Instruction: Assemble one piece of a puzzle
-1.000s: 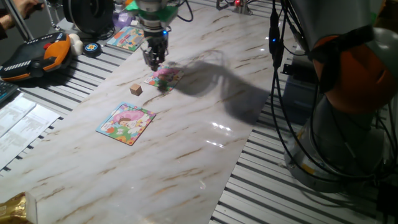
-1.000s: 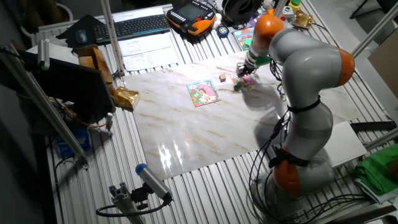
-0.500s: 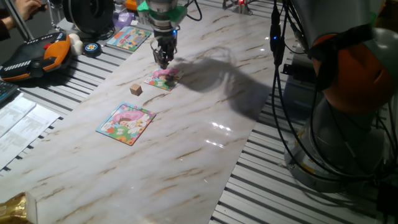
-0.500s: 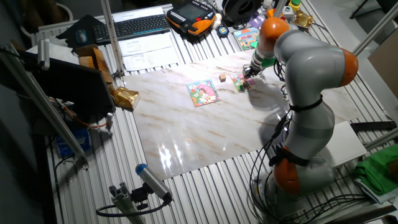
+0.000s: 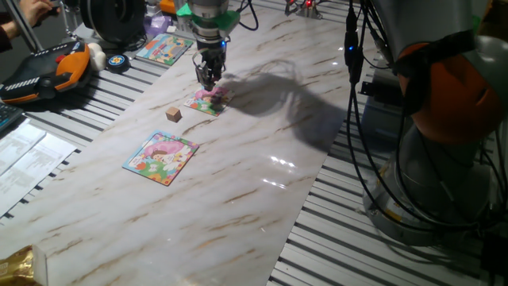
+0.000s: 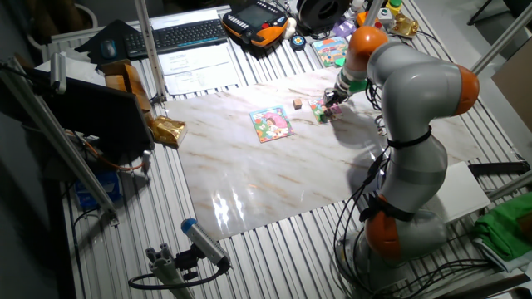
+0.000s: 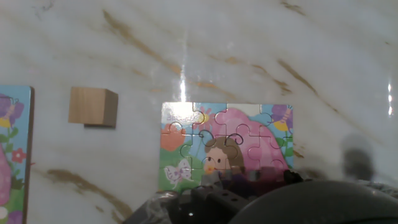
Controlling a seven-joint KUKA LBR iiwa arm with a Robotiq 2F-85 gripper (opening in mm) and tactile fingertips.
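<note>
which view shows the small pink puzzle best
The hand view: the pink puzzle fills the middle of the frame, its cartoon figure and piece seams plain. In one fixed view it is a small patch partly covered by the gripper. In the other fixed view it is only a tiny coloured speck.

A robotics lab: a marble-patterned table (image 6: 274, 178) on slatted aluminium framing, a keyboard (image 6: 187, 34) and orange teach pendant (image 6: 259, 18) at twelve o'clock, loose cables (image 5: 365, 119) at three o'clock.
</note>
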